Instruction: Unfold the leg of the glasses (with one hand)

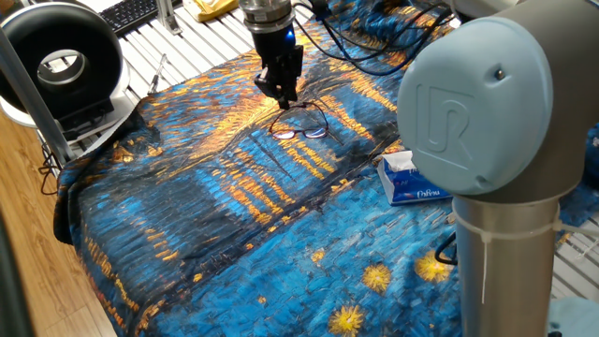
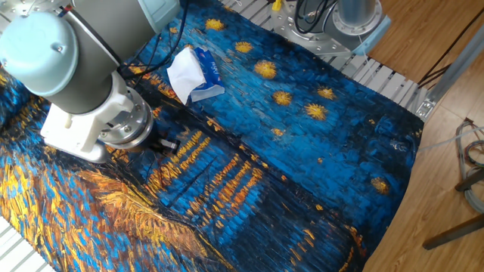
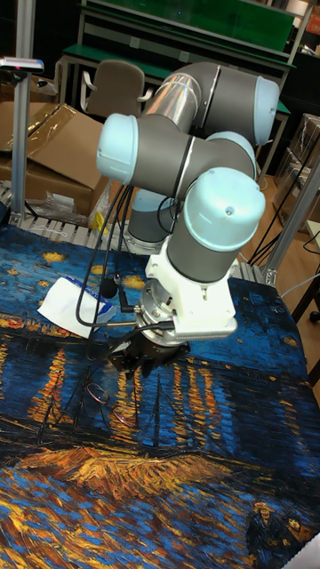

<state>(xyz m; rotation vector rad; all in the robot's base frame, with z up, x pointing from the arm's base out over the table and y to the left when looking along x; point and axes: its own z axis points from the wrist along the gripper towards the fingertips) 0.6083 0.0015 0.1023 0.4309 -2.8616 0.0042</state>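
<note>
The glasses [image 1: 300, 129] lie on the painted blue and orange cloth [image 1: 215, 215], thin dark wire with two pale lenses. One thin leg curves back from the frame, free of the hand. My black gripper [image 1: 284, 100] with its blue light stands just above and behind the glasses, pointing down. Its fingers are partly open, with nothing held between them. In the tall fixed view the gripper [image 3: 124, 354] hangs low over the cloth with the glasses [image 3: 98, 398] just below and left of it. The other fixed view shows only a black bit of the gripper [image 2: 166, 143] behind the arm.
A blue and white tissue pack [image 1: 409, 178] lies on the cloth right of the glasses. A black ring-shaped device [image 1: 61, 61] and a keyboard [image 1: 126, 14] sit beyond the cloth's far left edge. The arm's big grey joint [image 1: 487, 103] blocks the right side. Cables [image 1: 374, 51] trail behind.
</note>
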